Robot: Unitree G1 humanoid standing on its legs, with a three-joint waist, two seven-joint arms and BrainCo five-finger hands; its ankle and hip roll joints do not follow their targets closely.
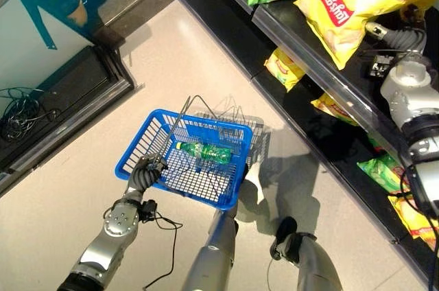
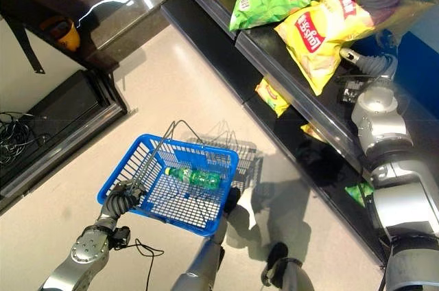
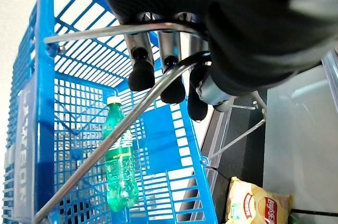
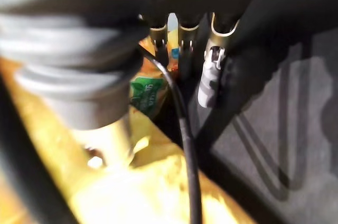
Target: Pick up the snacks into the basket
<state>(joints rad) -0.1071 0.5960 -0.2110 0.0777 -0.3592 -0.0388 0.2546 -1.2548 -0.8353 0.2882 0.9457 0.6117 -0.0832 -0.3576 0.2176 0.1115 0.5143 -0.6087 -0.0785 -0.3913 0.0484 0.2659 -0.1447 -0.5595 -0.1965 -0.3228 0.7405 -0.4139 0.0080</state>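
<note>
L hand (image 1: 144,173) curled round wire handle (image 3: 105,145) of blue basket (image 1: 137,145), lower centre; green bottle (image 1: 204,152) inside. R hand (image 2: 357,57) upper right by yellow chip bag (image 2: 317,37) on shelf (image 2: 274,64); fingers' state can't tell. Bag prob. light, crinkly, slippery, crushable: take by top seam.

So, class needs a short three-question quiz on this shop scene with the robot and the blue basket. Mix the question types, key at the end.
1. True or false: the basket holds a green bottle.
2. What does the left robot hand grip? A) bottle B) basket handle C) chip bag
3. Fill in: the big bag by the right robot hand is ____ in colour.

Key: 1 true; 2 B; 3 yellow.
</note>
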